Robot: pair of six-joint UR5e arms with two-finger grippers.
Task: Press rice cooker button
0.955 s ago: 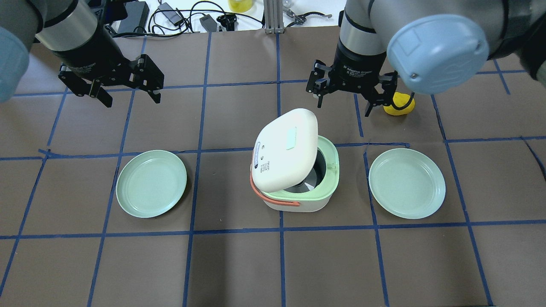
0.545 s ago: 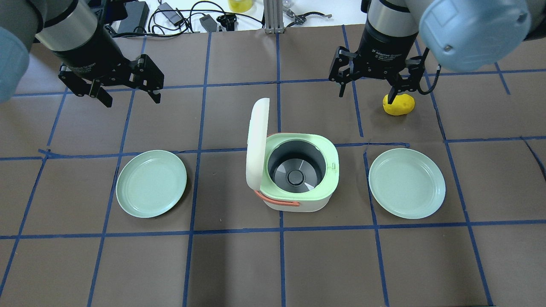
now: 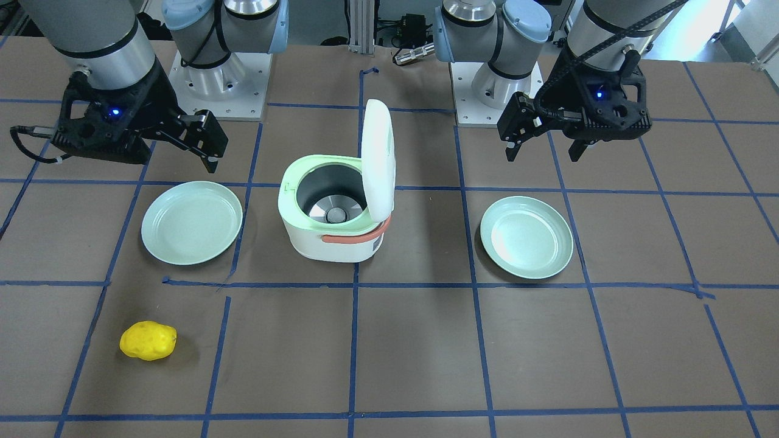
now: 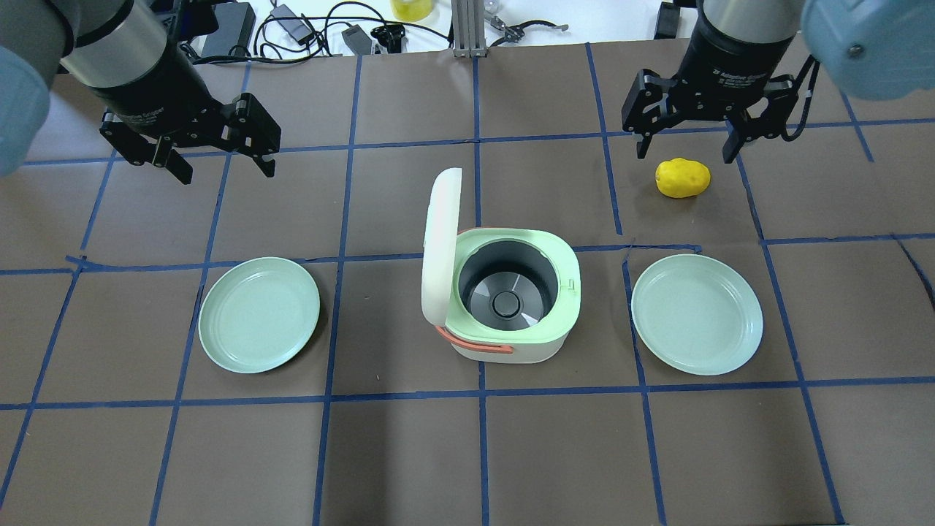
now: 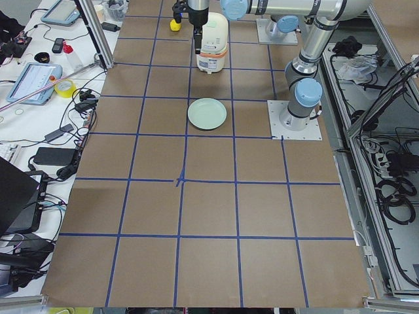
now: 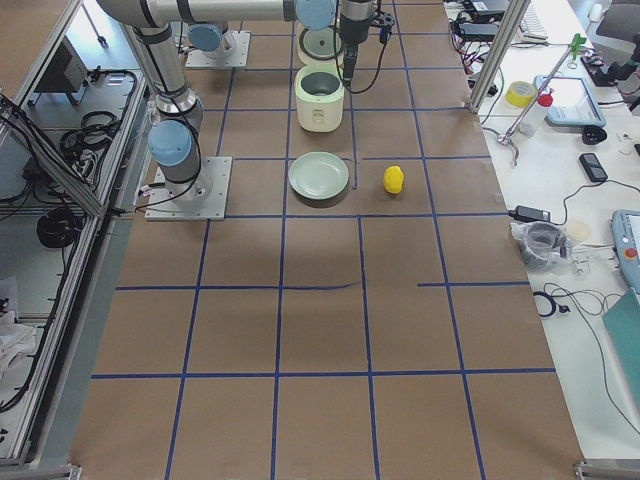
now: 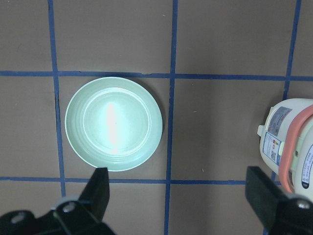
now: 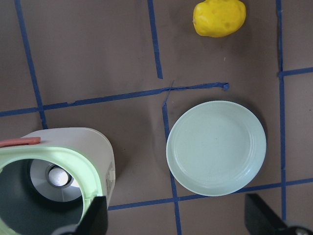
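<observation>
The white rice cooker (image 4: 511, 343) with a green rim and orange handle sits mid-table. Its lid (image 4: 442, 248) stands upright and open, and the dark inner pot (image 4: 504, 288) shows. A small latch button (image 4: 573, 286) sits on the rim's right side. My right gripper (image 4: 687, 153) is open and empty, up and away from the cooker, just beyond a yellow potato-like object (image 4: 683, 177). My left gripper (image 4: 226, 172) is open and empty, far left of the cooker. The cooker also shows in the front view (image 3: 331, 213) and the right wrist view (image 8: 54, 166).
A pale green plate lies on each side of the cooker, one on the left (image 4: 259, 314) and one on the right (image 4: 696, 314). Blue tape lines grid the brown table. Cables and small gear lie along the far edge (image 4: 329, 29).
The cooker lid swung from half raised to fully upright. My right gripper moved away from the cooker, to the right and farther back, past the yellow object. The left arm stayed still.
</observation>
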